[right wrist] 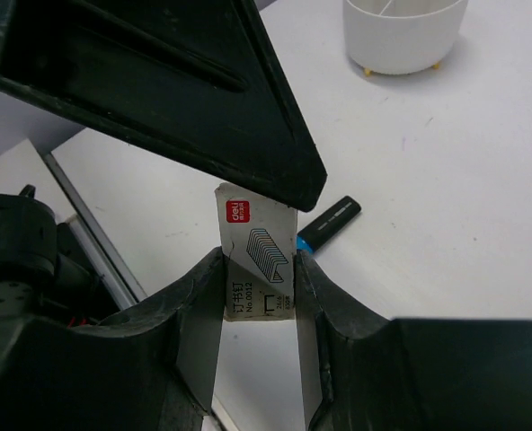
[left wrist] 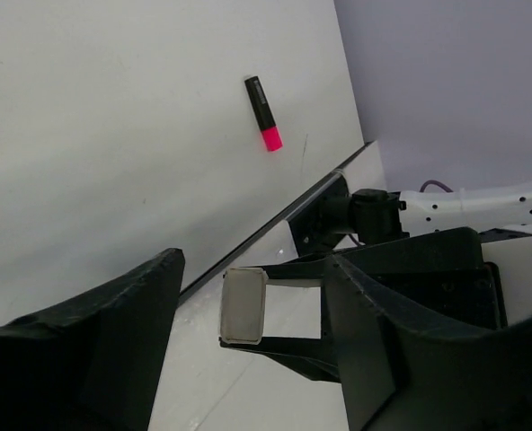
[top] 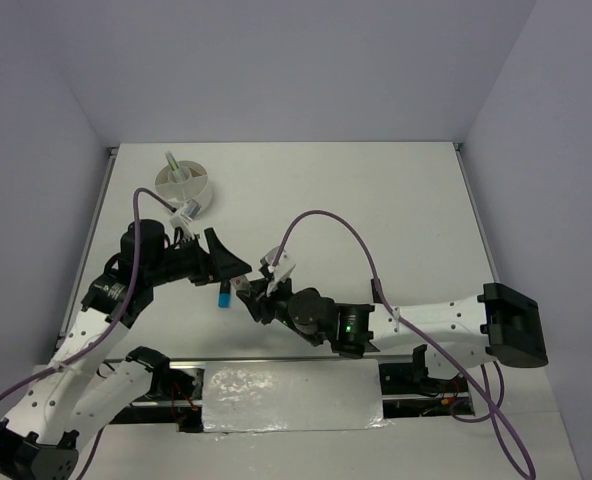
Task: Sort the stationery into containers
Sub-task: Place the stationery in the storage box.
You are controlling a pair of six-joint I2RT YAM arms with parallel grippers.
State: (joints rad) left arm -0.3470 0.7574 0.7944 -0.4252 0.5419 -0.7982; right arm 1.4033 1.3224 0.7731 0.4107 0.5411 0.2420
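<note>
Right pincer (right wrist: 259,278) clamps a small staple box (right wrist: 255,235); left pincer (left wrist: 252,269) gapes open just beside it.

**Top view.** Left arm (top: 76,345), 7 o'clock: white links dotted with small holes, black cylindrical joints. Right arm (top: 436,318), 4 o'clock: the same white links, with a black boxy joint (top: 513,326) at its 3 o'clock end and a green light (top: 349,325) on the black wrist. A purple cable (top: 326,214) loops along each arm. Left gripper (top: 231,262) and right gripper (top: 256,292): matt black, wedge-shaped fingers.

**Right wrist view.** Flat grey pads (right wrist: 201,323) line the fingers.
</note>
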